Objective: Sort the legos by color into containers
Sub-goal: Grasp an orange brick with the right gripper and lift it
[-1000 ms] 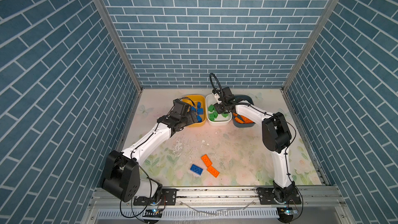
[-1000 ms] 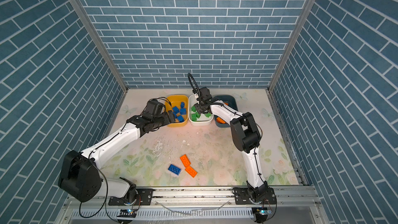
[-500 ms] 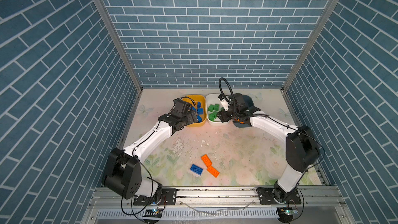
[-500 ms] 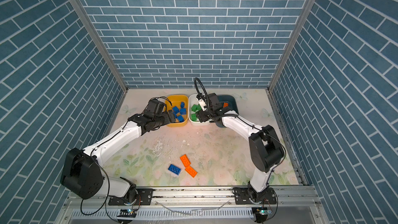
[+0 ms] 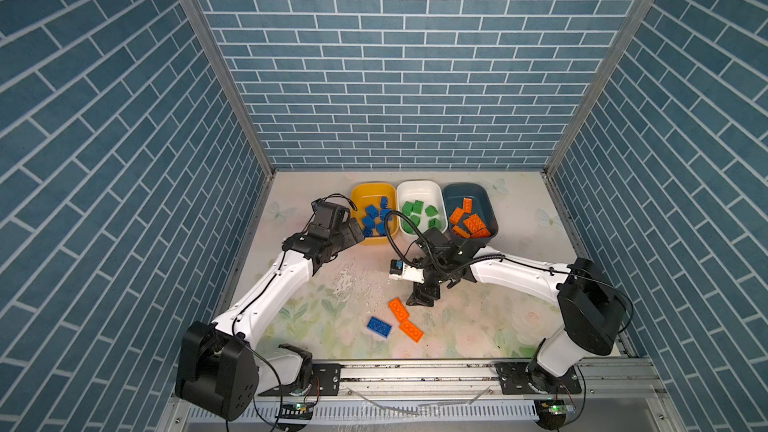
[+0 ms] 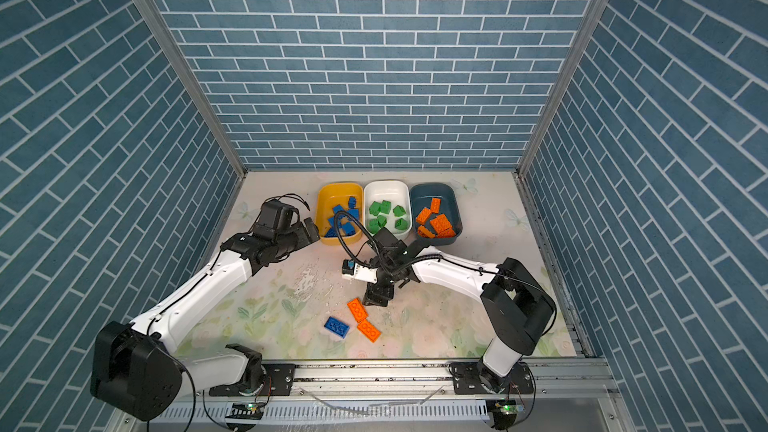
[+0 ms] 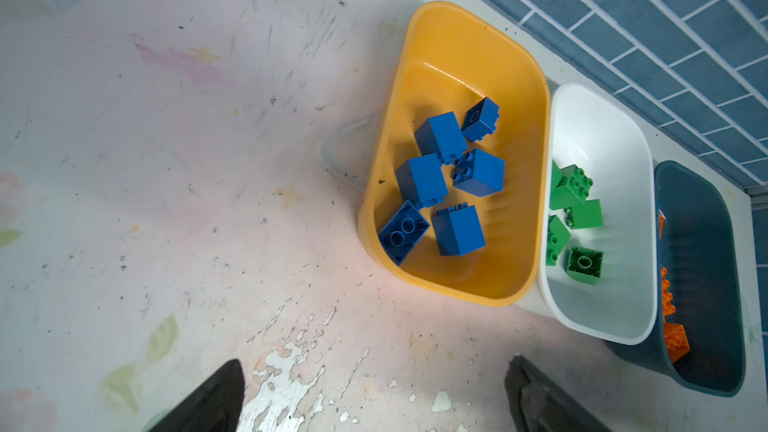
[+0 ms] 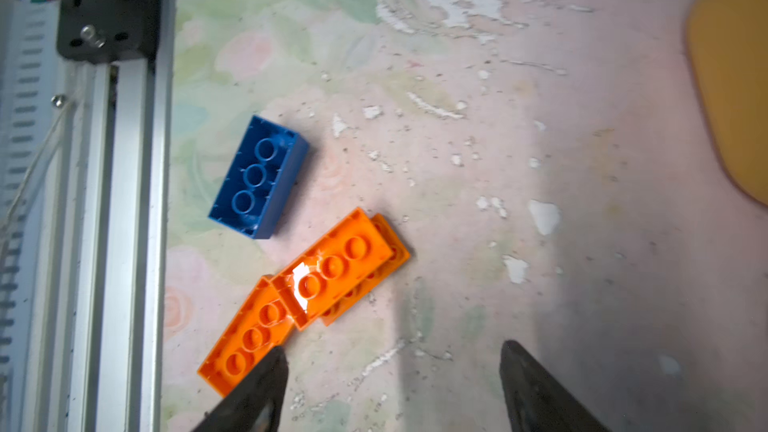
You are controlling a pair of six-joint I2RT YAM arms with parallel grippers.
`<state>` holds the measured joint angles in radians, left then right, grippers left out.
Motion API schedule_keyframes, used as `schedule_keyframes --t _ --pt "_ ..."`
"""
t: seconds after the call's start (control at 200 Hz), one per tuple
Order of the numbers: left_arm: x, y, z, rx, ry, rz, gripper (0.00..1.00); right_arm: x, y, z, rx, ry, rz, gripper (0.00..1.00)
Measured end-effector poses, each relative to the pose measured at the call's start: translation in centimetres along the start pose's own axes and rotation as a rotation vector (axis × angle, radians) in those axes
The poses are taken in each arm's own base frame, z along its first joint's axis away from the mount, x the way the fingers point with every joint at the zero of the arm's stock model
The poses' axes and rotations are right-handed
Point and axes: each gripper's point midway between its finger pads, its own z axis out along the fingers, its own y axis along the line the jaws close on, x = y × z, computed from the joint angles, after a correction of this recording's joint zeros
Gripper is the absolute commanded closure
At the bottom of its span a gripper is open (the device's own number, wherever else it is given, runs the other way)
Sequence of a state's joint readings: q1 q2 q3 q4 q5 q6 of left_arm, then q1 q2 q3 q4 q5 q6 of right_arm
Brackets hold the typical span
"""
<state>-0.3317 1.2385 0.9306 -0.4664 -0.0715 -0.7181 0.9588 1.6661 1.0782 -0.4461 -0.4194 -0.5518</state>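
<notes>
Legos (image 5: pixel 412 224) were mostly sorted when I checked: blue in the yellow tub (image 5: pixel 371 192) far left, green in the white tub (image 5: pixel 417 185) far centre, orange in the teal tub (image 5: pixel 464 189) far right. Three lay loose on the table (image 5: pixel 478 317), near centre. These were one blue brick (image 8: pixel 257 178), hollow side up as I read it, and two orange plates (image 8: pixel 332 272) touching each other just right of it.

Handling (my est.): hard moulded plastic, light, rigid, no crush risk. Smooth walls could slip or skate on the mat. Grip pt.: across the short width, on the long side walls, mid-length. The plates sat low, so the fingers would have to go right down to the table.

Right gripper (image 8: pixel 390 349) hung just far of the orange pair, jaws apart, nothing between them. Left gripper (image 7: pixel 374 365) hovered by the yellow tub's near-left side, jaws spread wide, empty.

Not resolvable: an orange edge showed under the farther plate, and I could not tell whether it was a third piece. In both top views the right arm covered the near rim of the white tub. The left wrist view hid most of the teal tub's load.
</notes>
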Motion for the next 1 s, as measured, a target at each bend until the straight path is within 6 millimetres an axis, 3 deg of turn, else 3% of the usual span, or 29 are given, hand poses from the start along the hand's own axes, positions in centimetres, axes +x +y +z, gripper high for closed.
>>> schedule_keyframes --t 0.125,0.25,0.405,0.6,1.0 --pt "0.4 0.8 -0.2 -0.011 0.006 -0.010 0.01 0.4 1.8 2.4 -0.081 0.058 -0.084 0.16" --pt "1.0 1.3 -0.1 -0.023 0.021 -0.013 0.01 0.2 2.2 3.9 -0.129 0.100 -0.154 0.16" --pt "1.5 1.8 0.0 -0.038 0.038 -0.012 0.01 -0.3 1.9 4.8 -0.137 0.128 -0.219 0.16" --pt "1.6 1.9 0.0 -0.040 0.039 -0.014 0.01 0.4 1.5 5.2 -0.129 0.166 -0.251 0.17" --pt "1.8 2.0 0.2 -0.041 0.050 -0.014 0.01 0.0 1.0 5.4 -0.103 0.171 -0.291 0.43"
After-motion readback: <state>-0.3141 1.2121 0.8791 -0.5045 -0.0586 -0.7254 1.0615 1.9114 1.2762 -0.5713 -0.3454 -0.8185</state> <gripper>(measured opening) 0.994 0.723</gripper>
